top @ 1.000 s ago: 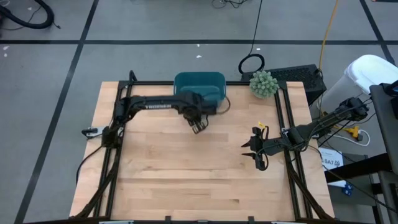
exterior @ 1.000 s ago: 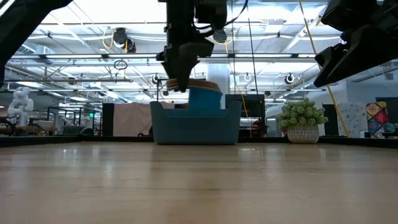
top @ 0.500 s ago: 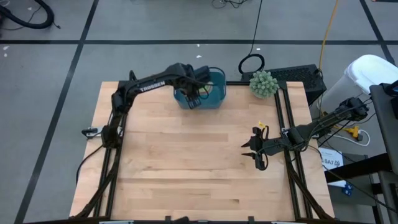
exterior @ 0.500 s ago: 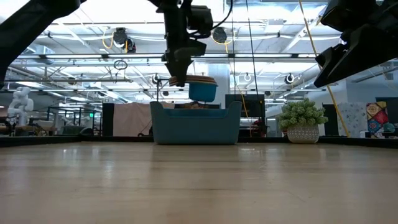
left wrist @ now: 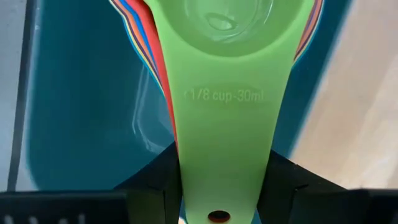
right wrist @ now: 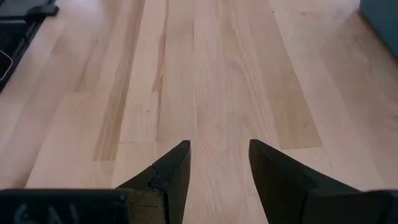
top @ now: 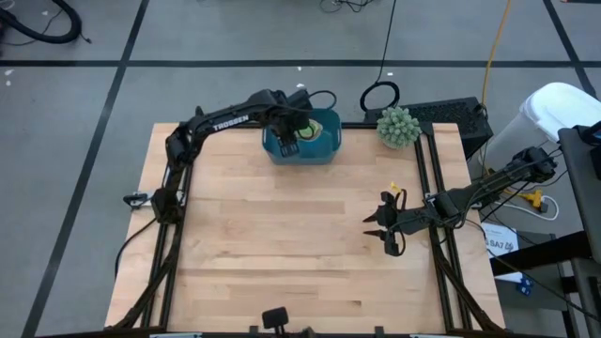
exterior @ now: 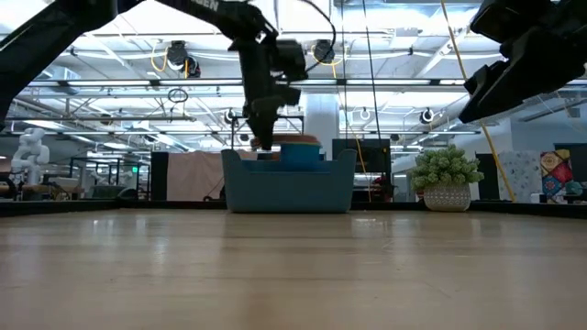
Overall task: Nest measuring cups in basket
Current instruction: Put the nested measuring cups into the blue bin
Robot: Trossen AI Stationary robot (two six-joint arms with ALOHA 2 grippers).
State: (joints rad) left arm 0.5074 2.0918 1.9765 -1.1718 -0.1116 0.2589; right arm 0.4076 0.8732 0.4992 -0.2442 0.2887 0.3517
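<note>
Upper centre of the high view: the left end effector (top: pixel 286 143) pinches the stacked handles of the nested measuring cups (left wrist: pixel 227 93), bowls hanging inside the basket (top: pixel 324 155) for release; centre-right, the right end effector (top: pixel 386 228) idles spread over the worktop (top: pixel 282 253).

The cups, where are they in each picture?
High view: cups inside the basket, top middle.
Low view: cups peeking over the basket rim, under the left gripper.
Left wrist view: cups fill the middle.
Right wrist view: not there.
Shared landmark: the basket.
</note>
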